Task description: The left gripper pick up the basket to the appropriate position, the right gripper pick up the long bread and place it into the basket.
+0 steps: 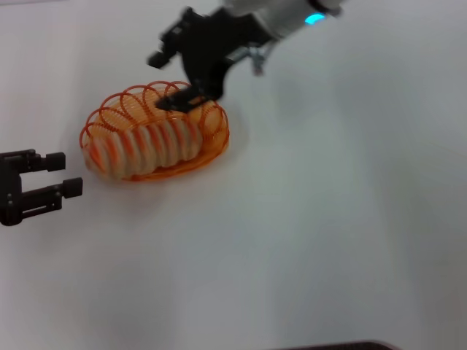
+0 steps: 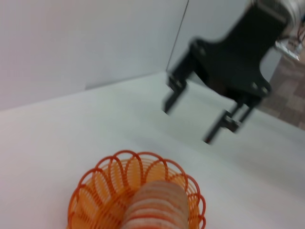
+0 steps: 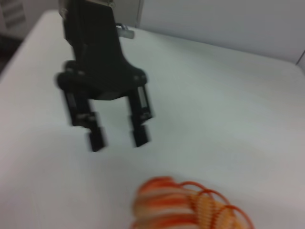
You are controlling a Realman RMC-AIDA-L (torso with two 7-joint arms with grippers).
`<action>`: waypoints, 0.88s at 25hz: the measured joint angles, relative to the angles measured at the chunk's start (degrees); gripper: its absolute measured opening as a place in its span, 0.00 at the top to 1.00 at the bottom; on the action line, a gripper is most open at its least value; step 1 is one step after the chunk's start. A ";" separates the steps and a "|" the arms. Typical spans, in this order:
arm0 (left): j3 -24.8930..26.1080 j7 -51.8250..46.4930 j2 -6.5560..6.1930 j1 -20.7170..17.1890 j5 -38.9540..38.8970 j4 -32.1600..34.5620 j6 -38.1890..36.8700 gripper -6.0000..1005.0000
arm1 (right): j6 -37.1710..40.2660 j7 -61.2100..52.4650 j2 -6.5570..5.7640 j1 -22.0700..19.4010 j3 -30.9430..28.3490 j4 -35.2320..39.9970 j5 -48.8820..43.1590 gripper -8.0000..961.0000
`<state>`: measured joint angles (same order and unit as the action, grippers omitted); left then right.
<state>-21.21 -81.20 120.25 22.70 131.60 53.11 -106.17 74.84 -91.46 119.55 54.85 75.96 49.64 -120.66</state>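
The long bread lies lengthwise inside the basket, its ridged back rising above the looped wire sides, so the loaf appears delivered. The basket rests on the white desk at about ten o'clock from the middle of the head view, set where both arms can reach it.

The right gripper hangs over the basket's far end, at roughly one o'clock from the loaf. Its jaws are spread and hold nothing, which fits a release just above the wire rim; the left wrist view shows the same gripper with both prongs apart and clear of the basket.

The left gripper is off at about eight o'clock from the basket, apart from it, jaws spread and empty. It is still moving there, leaving the basket undisturbed while the loaf settles.
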 joint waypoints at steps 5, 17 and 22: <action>0.51 0.52 -0.11 -0.10 -2.19 -0.48 -0.24 0.43 | 7.31 0.75 -0.08 -8.49 -6.81 -0.04 4.77 0.36; 0.65 4.94 0.84 -0.75 -5.29 -4.07 0.92 0.43 | 10.25 7.64 0.07 -29.05 -20.30 -1.05 13.32 0.36; 1.20 6.05 1.36 -2.15 -5.76 -4.64 1.44 0.43 | 10.19 11.06 -0.06 -31.52 -22.67 -3.60 15.77 0.36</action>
<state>-20.01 -75.15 121.60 20.55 125.84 48.47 -104.73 85.04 -80.40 119.48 23.33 53.29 46.04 -104.90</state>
